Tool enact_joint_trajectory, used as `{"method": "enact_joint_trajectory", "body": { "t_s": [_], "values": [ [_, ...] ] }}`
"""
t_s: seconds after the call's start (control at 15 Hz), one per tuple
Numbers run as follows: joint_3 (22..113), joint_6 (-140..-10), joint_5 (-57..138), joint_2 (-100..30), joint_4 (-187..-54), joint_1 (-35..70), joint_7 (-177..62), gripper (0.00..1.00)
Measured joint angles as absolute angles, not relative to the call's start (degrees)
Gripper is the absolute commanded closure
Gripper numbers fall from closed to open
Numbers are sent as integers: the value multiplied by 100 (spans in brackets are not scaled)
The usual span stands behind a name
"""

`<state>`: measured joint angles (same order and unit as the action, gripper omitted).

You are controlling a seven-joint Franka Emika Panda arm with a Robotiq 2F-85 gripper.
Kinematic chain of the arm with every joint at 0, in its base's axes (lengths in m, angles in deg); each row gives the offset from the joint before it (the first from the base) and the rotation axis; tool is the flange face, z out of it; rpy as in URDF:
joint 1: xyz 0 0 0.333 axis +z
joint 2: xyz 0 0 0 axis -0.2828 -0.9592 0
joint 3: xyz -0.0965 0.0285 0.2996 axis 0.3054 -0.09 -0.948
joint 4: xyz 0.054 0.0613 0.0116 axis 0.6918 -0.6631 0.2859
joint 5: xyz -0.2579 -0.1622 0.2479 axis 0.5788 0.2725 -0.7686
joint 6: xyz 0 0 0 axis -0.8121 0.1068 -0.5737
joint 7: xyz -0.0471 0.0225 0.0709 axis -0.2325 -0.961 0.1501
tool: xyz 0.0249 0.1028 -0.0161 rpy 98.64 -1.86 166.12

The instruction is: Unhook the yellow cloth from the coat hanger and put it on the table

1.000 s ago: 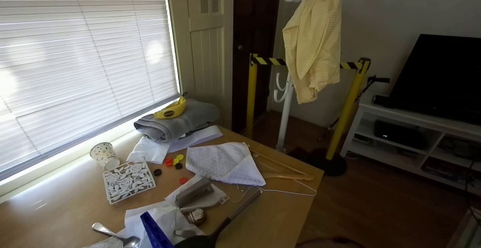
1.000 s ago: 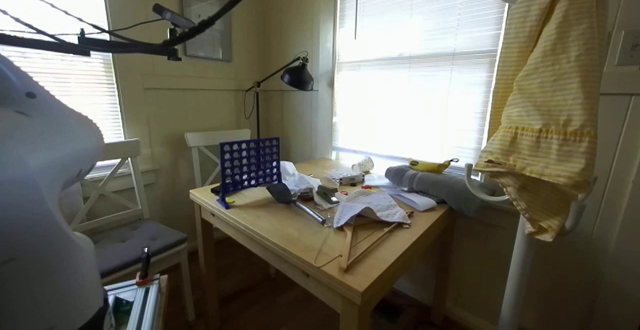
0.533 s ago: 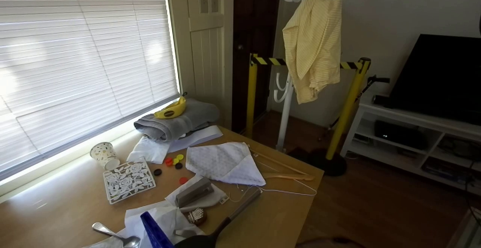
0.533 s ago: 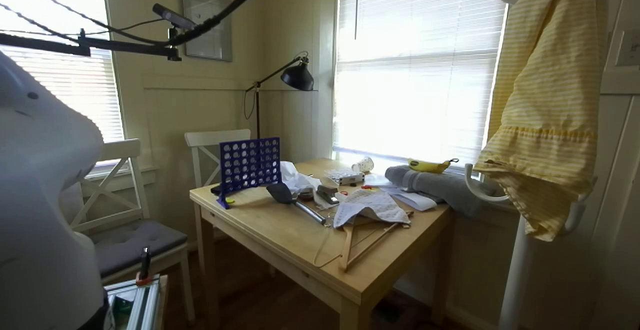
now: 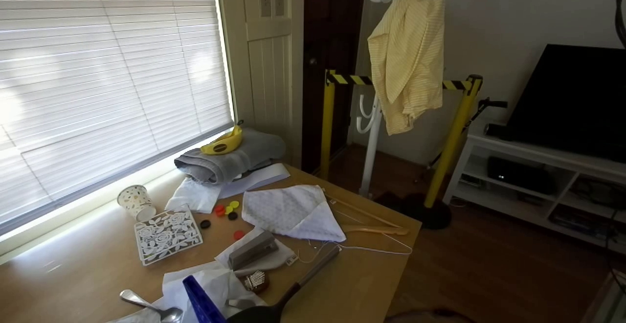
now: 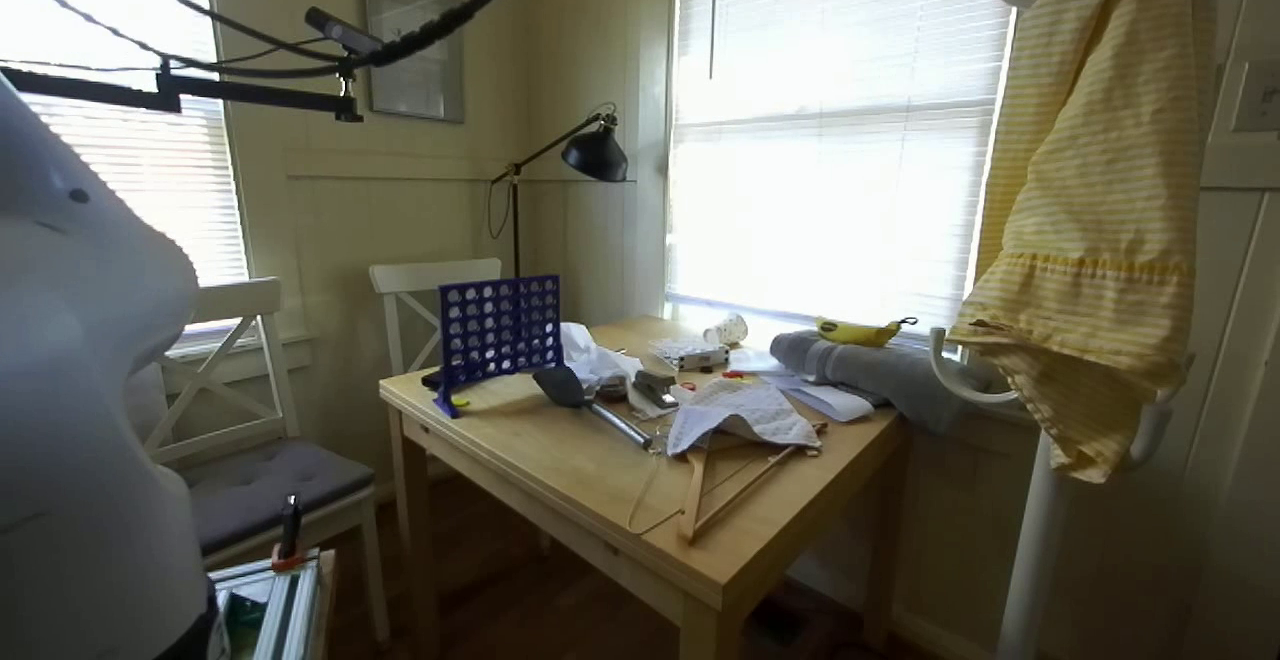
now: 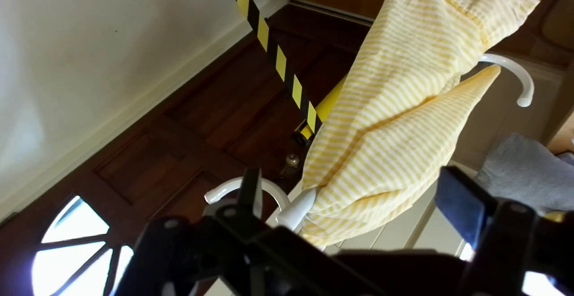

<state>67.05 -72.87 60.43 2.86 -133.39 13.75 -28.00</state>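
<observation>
The yellow cloth [image 5: 411,58] hangs in long folds from an upper hook of the white coat hanger [image 5: 370,161]. In an exterior view the cloth [image 6: 1100,200] hangs right of the table, before the stand's pole [image 6: 1028,560]. In the wrist view my gripper [image 7: 356,197] is open, its fingers wide apart. The cloth [image 7: 385,130] lies ahead of and between the fingers, not gripped. A white hook tip [image 7: 298,208] pokes out at the cloth's gathered end, near the left finger. The light-brown table [image 5: 362,284] also shows in an exterior view [image 6: 560,455]. The gripper is not clearly seen from outside.
Yellow poles [image 5: 452,137] with striped tape stand behind the coat stand. The table bears a blue game frame [image 6: 500,330], a spatula [image 6: 615,422], a wooden hanger [image 6: 695,495], a white cloth [image 5: 293,213] and a grey folded cloth [image 5: 234,154]. Another white hook [image 7: 515,74] curves beside the cloth.
A dark part at the top right of an exterior view has moved left, and a black cable has entered at the right edge. The arm and its hose have shifted slightly. The cloth has not moved.
</observation>
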Motion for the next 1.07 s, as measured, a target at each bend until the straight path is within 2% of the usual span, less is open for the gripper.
{"method": "enact_joint_trajectory", "body": {
  "t_s": [0.6,1.07],
  "values": [
    [6916,-6799,5730,-1789,-10932,1446,-1133,0],
    [6668,-5989,5663,-2417,-9744,1504,-886,0]
  ]
}}
